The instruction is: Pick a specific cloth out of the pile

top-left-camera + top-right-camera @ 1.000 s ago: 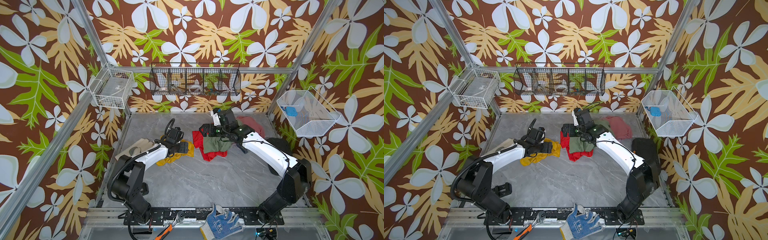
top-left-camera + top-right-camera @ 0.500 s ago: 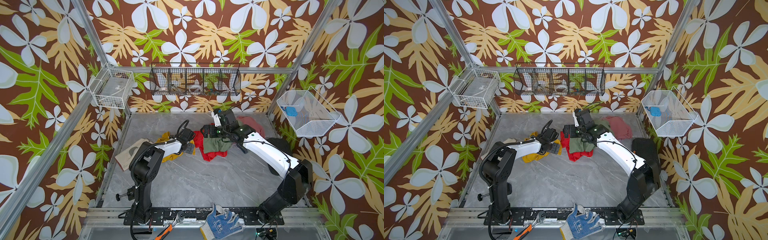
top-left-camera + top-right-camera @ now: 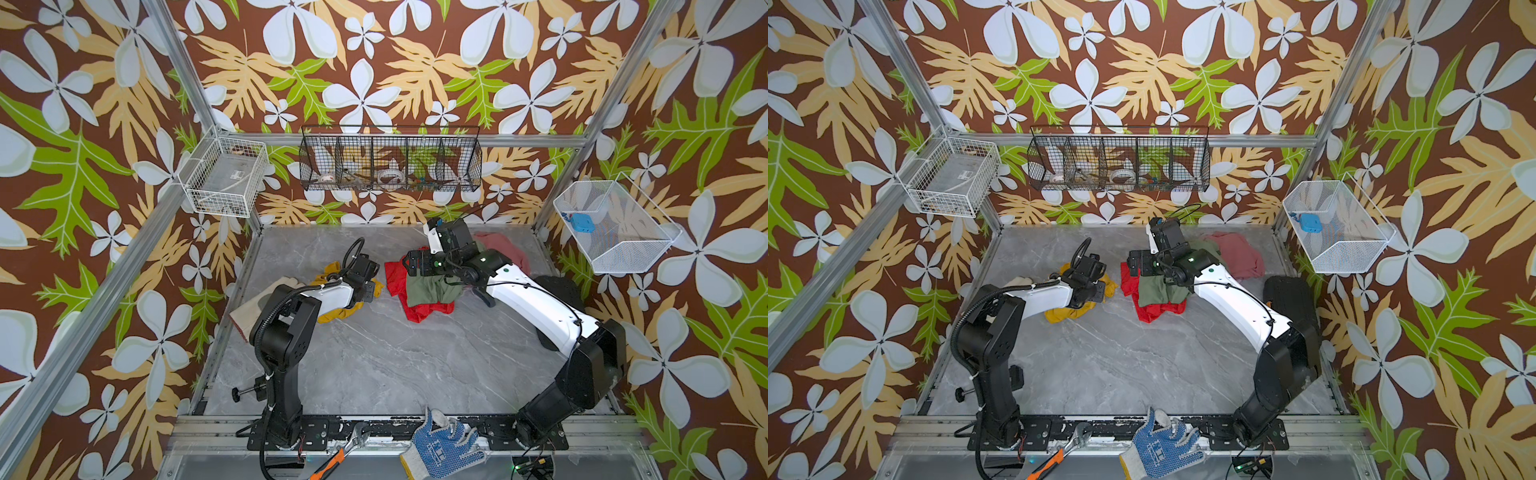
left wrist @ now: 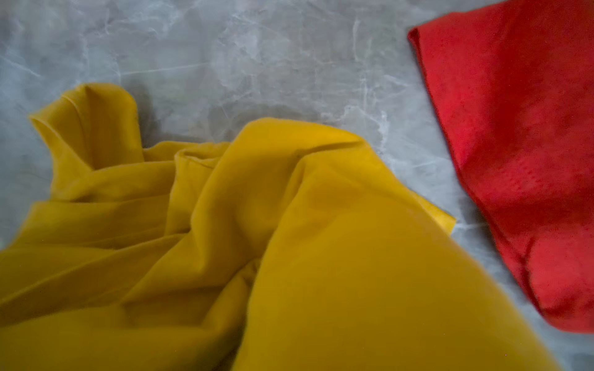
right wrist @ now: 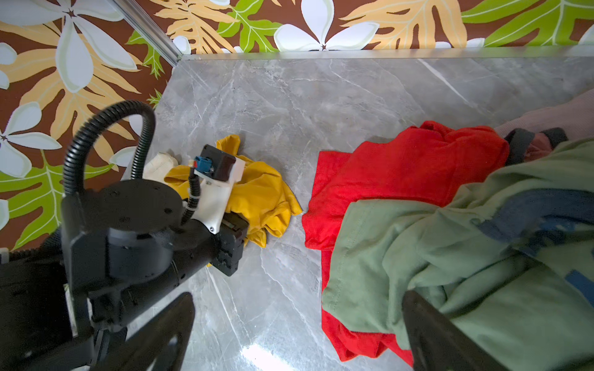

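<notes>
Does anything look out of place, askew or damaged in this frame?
Nothing looks spilled or damaged. Oddities: a blue-dotted glove and an orange-handled wrench lie on the front rail, off the table; a beige glove lies by the table's left edge, partly under the left arm, beside the mustard cloth.

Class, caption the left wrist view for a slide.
Crumpled mustard-yellow cloth on grey marble tabletop, apart from a red cloth.
</notes>
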